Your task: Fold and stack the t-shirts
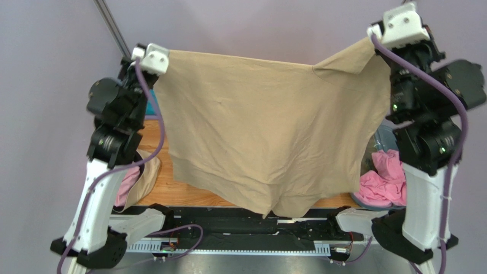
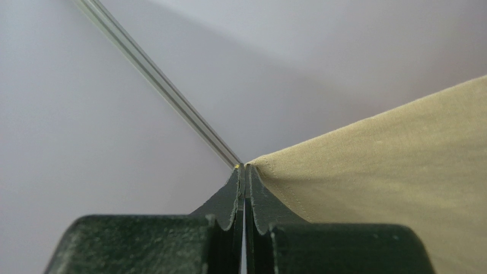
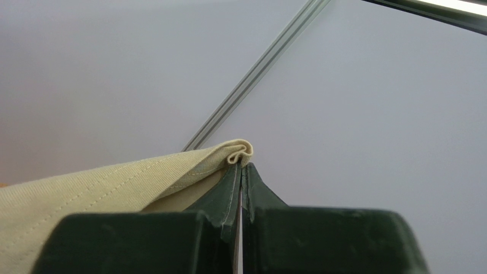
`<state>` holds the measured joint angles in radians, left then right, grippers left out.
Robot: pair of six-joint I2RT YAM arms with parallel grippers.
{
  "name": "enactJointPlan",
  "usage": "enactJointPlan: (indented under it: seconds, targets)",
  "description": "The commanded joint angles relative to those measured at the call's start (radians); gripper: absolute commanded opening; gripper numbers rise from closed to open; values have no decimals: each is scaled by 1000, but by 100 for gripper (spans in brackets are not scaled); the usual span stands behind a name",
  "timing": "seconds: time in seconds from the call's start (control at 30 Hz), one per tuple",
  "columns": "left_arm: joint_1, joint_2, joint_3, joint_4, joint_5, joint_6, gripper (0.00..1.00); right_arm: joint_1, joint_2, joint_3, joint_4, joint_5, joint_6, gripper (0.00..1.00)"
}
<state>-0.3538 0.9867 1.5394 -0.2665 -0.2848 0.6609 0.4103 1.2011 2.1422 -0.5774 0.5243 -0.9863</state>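
Observation:
The large tan-beige t-shirt [image 1: 268, 131] hangs spread in the air between both raised arms, its lower hem dangling near the table's front edge. My left gripper [image 1: 150, 57] is shut on its upper left corner; in the left wrist view the gripper [image 2: 244, 166] pinches the tan cloth [image 2: 388, 165]. My right gripper [image 1: 382, 35] is shut on the upper right corner; in the right wrist view the gripper [image 3: 240, 164] holds a bunched tan fold [image 3: 237, 151]. A pink t-shirt [image 1: 386, 177] lies crumpled at the right. Some teal cloth [image 1: 152, 107] peeks out behind the left arm.
The pink t-shirt lies in a clear bluish tub [image 1: 382, 137] at the right. More pink cloth [image 1: 127, 185] and tan cloth [image 1: 147, 171] lie at the left by the left arm. The wooden table [image 1: 171, 188] shows under the hanging shirt. A thin metal rod [image 1: 114, 25] slants at the back left.

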Motion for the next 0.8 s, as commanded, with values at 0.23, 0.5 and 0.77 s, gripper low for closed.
enactJointPlan:
  seconds: [0.23, 0.5, 0.77]
  targets:
    - [94, 421, 437, 136, -71, 5, 0, -54, 376, 380, 232, -18, -107, 0]
    - [128, 461, 501, 144, -33, -64, 0, -61, 399, 360, 435, -40, -48, 0]
    - [127, 302, 110, 229, 25, -112, 0, -59, 183, -95, 440, -32, 90, 0]
